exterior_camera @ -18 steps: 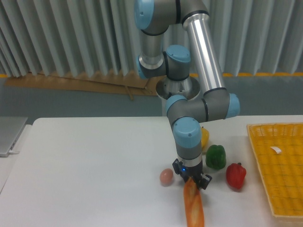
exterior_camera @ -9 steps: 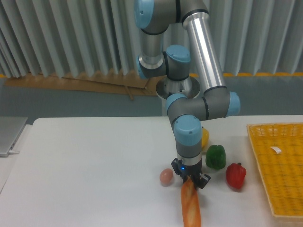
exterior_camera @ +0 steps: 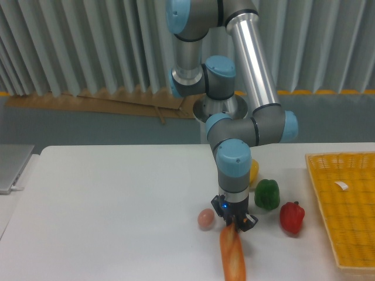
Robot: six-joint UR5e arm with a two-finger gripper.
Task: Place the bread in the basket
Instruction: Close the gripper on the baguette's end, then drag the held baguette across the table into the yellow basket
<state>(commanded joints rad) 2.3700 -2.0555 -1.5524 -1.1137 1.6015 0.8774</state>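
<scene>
The bread [exterior_camera: 232, 255] is a long orange-golden baguette with pale slashes, reaching from the gripper down to the bottom edge of the view. My gripper [exterior_camera: 235, 224] is shut on its far end, and the loaf hangs tilted toward the camera. The basket [exterior_camera: 345, 205], a flat yellow woven tray with a small white tag, lies at the right edge of the table, well to the right of the gripper.
A small pinkish egg-shaped ball [exterior_camera: 205, 219] lies just left of the gripper. A green pepper [exterior_camera: 267, 194], a red pepper [exterior_camera: 292, 217] and a partly hidden yellow pepper [exterior_camera: 254, 170] stand between gripper and basket. A grey slab [exterior_camera: 12, 167] sits at the table's left edge.
The held bread has swung slightly left and risen a little; its lower end now points more to the left. The gripper has turned a bit with it.
</scene>
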